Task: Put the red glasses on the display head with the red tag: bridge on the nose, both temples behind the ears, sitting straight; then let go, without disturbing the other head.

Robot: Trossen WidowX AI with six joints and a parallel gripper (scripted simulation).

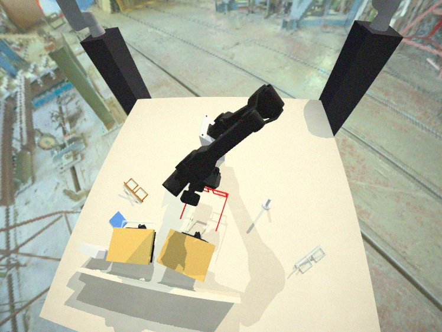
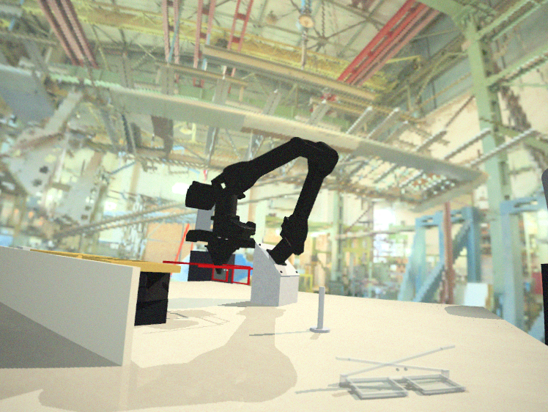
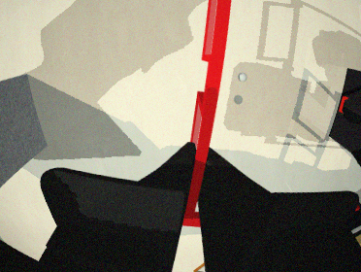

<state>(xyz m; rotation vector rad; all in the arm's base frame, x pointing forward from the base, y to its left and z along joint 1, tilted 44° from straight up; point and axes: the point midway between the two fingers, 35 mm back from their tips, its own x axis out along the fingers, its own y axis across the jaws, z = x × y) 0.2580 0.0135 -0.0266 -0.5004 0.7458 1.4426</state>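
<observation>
The red glasses (image 1: 221, 212) (image 2: 239, 270) (image 3: 220, 49) hang in the air with the lens front near the arm and both temples pointing toward the heads. My gripper (image 2: 219, 264) (image 3: 195, 151) is shut on the front's upper bar, toward one end. In the top view its fingertips are hidden under the arm. Two yellow-topped heads stand at the front left. The right head (image 1: 185, 255) (image 2: 152, 296) is turned slightly and stands just beyond the temple tips. The wrist view shows a small red mark on its dark face. The left head (image 1: 130, 246) stands beside it. I cannot tell which carries the tag.
Orange-brown glasses lie at the left. Clear grey glasses (image 2: 383, 395) lie at the right. A thin upright post (image 1: 266, 204) (image 2: 320, 310) stands between them and the arm. A blue piece (image 1: 116, 218) is beside the left head. A pale wall (image 2: 106, 319) stands in front of the heads.
</observation>
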